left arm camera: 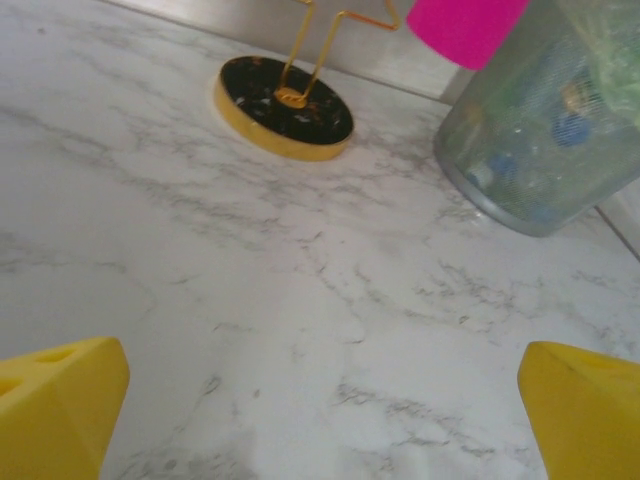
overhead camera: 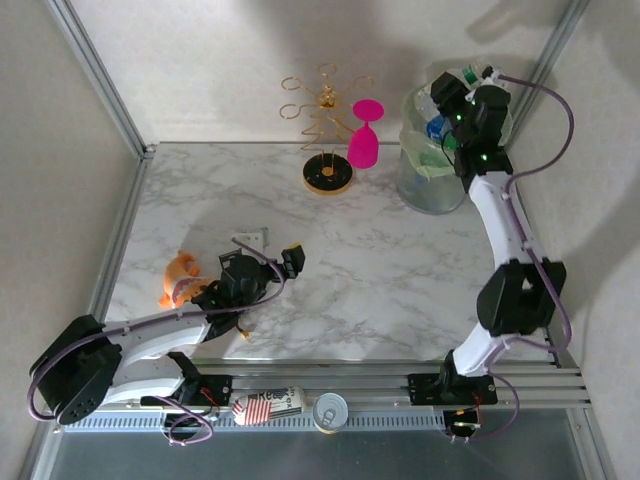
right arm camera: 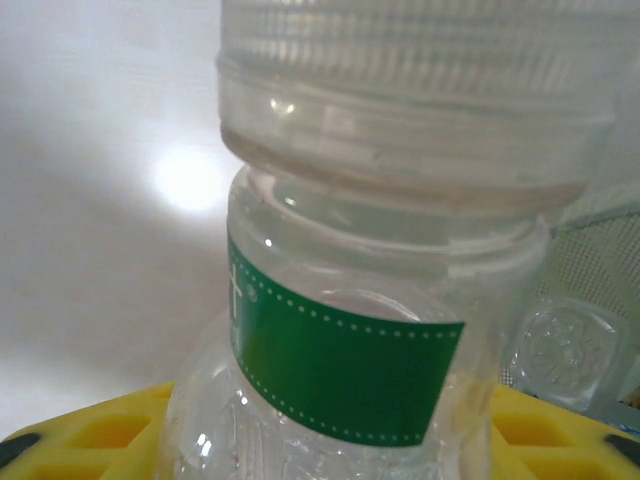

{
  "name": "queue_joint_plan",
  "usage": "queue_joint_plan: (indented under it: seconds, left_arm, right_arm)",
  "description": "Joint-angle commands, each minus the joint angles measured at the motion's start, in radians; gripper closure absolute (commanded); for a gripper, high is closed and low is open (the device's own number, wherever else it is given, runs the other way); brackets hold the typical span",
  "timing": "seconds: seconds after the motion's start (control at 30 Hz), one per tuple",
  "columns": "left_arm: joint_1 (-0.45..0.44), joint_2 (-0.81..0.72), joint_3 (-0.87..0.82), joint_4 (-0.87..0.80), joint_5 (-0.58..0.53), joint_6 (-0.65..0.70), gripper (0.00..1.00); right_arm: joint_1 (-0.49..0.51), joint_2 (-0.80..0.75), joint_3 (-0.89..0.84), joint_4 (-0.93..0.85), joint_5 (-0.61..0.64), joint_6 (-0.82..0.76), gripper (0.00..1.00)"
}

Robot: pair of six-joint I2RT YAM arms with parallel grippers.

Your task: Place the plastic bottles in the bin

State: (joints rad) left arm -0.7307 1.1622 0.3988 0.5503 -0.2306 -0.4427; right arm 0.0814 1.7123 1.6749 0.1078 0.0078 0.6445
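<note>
— Which bottle is being handled?
— A clear plastic bottle (right arm camera: 380, 250), clenched in the right jaws. In the right wrist view the yellow pads (right arm camera: 90, 435) sit against its body on either side. From above, the right arm (overhead camera: 500, 220) reaches to the far right corner and holds the bottle over the mouth of the bin (overhead camera: 425, 190).
— Any label?
— A green band (right arm camera: 330, 370) edged with a row of white dots. One white stroke like a "t" or a plus sits at its left end (the rest curves out of sight), so no brand can be read.
— And the bin?
— It is grey-green, lined with a pale green bag (overhead camera: 430, 160), and stands on the marble worktop (overhead camera: 380, 270) just right of the gold rack (overhead camera: 325, 110) and the pink glass (overhead camera: 363, 135). Blue caps (left arm camera: 572, 128) show through its wall. A clear bottle base (right arm camera: 565, 350) shows beyond the held bottle.
— The left side?
— The left jaws are released, with their yellow fingertips (left arm camera: 60, 410) wide apart above bare marble at the near left. An orange thing (overhead camera: 180, 278) lies beside that arm, and I cannot tell what it is.
— Anything else with writing?
— A red-and-white striped packet lies on the front rail next to a pull-tab can (overhead camera: 330, 410). Its lettering is too small to read.
</note>
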Motion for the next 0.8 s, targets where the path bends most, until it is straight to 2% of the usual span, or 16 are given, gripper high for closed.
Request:
queue_joint_plan:
  seconds: [0.0, 0.17, 0.37, 0.43, 0.67, 0.77]
  left_arm:
    - [0.019, -0.057, -0.055, 0.028, -0.032, -0.039, 0.0]
    - [0.047, -0.124, -0.105, 0.013, -0.059, -0.059, 0.0]
    - [0.091, -0.178, -0.143, 0.016, -0.059, -0.079, 0.0]
    - [0.102, -0.183, -0.145, 0.017, -0.058, -0.083, 0.0]
    - [0.116, -0.178, -0.144, 0.026, -0.04, -0.092, 0.0]
    - [0.119, -0.174, -0.143, 0.029, -0.035, -0.098, 0.0]
  right_arm:
    - [-0.003, 0.105, 0.131, -0.008, 0.037, 0.074, 0.53]
    - [-0.003, 0.241, 0.254, -0.064, 0.047, 0.09, 0.53]
    - [-0.004, 0.286, 0.264, -0.089, 0.047, 0.116, 0.51]
    - [-0.005, 0.291, 0.268, -0.097, 0.05, 0.116, 0.48]
    - [-0.006, 0.273, 0.268, -0.14, 0.057, 0.121, 0.28]
    - [-0.007, 0.24, 0.233, -0.124, 0.064, 0.122, 0.25]
